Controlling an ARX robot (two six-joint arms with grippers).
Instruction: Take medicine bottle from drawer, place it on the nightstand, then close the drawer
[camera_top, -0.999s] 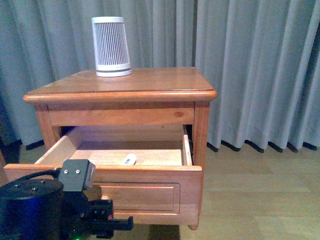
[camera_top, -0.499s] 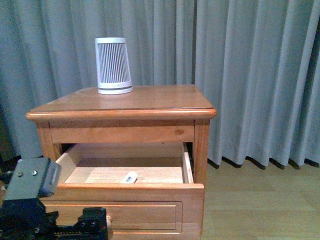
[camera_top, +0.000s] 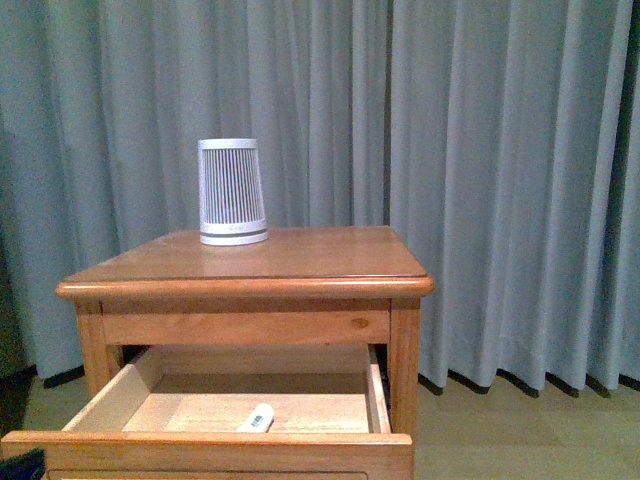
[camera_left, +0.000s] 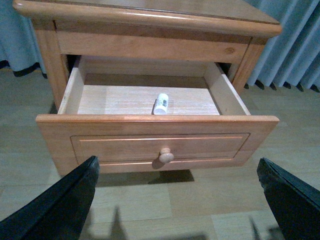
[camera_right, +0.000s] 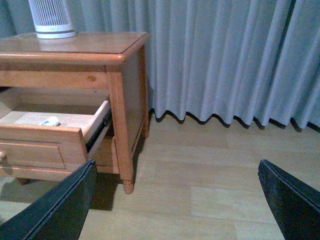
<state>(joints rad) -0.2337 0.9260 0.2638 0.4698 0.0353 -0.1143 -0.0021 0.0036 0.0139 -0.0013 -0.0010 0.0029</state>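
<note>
The honey-brown nightstand (camera_top: 300, 255) stands before me with its upper drawer (camera_top: 215, 440) pulled out. On the drawer's pale floor lies the tiny white medicine bottle (camera_top: 257, 418) on its side, also seen in the left wrist view (camera_left: 161, 103) and the right wrist view (camera_right: 50, 121). My left gripper (camera_left: 180, 200) is open, well back from the drawer front (camera_left: 160, 142) and its round knob (camera_left: 165, 156), holding nothing. My right gripper (camera_right: 177, 205) is open over bare floor to the right of the nightstand (camera_right: 80, 47). Only a bit of my left arm shows in the front view, at the lower left corner.
A white-and-grey ribbed canister (camera_top: 232, 192) stands at the back left of the nightstand top. Grey curtains (camera_top: 500, 190) hang behind. Light wooden floor (camera_right: 215, 165) stretches to the right of the cabinet. A dark strip shows at the left edge of the front view.
The front view has tilted upward: the nightstand sits lower in frame, and the left arm that filled the lower left has dropped almost out of view. The bottle lies where it was.
</note>
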